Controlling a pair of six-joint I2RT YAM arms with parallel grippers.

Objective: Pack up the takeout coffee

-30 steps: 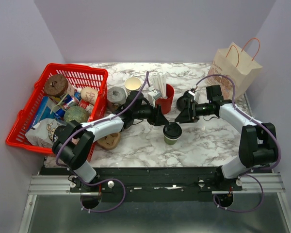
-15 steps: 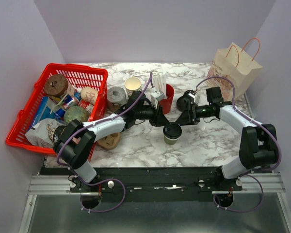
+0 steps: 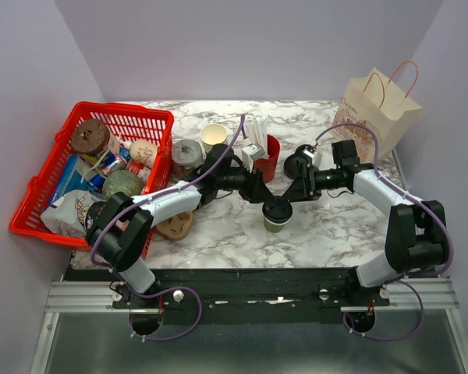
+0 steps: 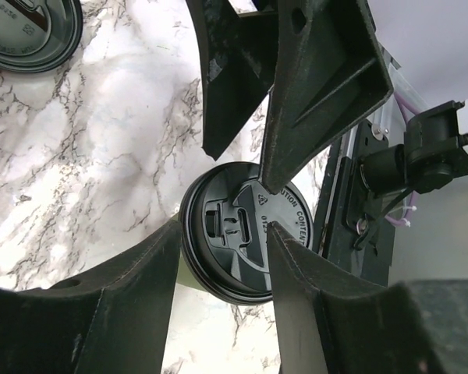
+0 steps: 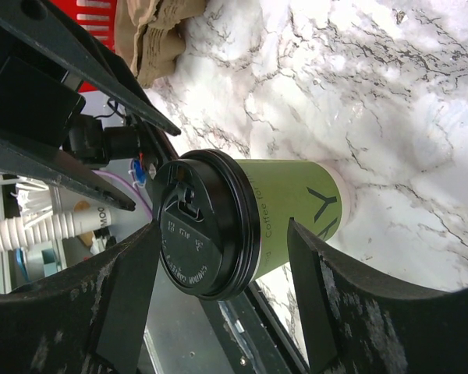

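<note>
The left gripper [image 3: 263, 195] is seen open, its fingers spread just above the black lid [image 4: 238, 234] of the takeout coffee [image 3: 277, 220]. The right gripper [image 3: 294, 192] is open too, and the green cup is framed between its fingers; whether it is touched cannot be told. The coffee is stood upright on the marble table [image 3: 335, 226], near the middle, on the near side of the red cup of straws [image 3: 270, 162]. A paper bag [image 3: 378, 109] is placed at the far right
</note>
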